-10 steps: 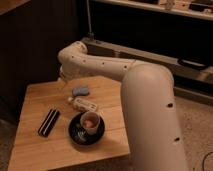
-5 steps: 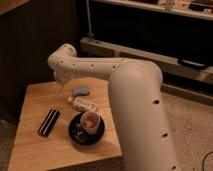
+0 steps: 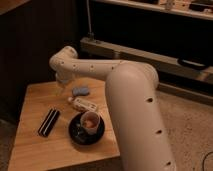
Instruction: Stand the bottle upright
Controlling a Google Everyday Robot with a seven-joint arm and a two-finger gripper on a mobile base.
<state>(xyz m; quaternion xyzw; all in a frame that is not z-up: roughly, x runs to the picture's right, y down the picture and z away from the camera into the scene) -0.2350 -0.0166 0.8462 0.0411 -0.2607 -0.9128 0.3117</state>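
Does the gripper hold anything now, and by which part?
Nothing is held. The gripper hangs open above the far left of the table; the bottle lies on its side, apart from it.

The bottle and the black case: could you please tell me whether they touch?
Apart. The camera view shows bare table between the lying bottle and the black case; the open gripper hangs farther back.

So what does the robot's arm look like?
A fat, smooth, cream-white tube arm with rounded joints and small dark dots along it. Its gripper is at the far end, over the light wooden table, and sits in shadow.
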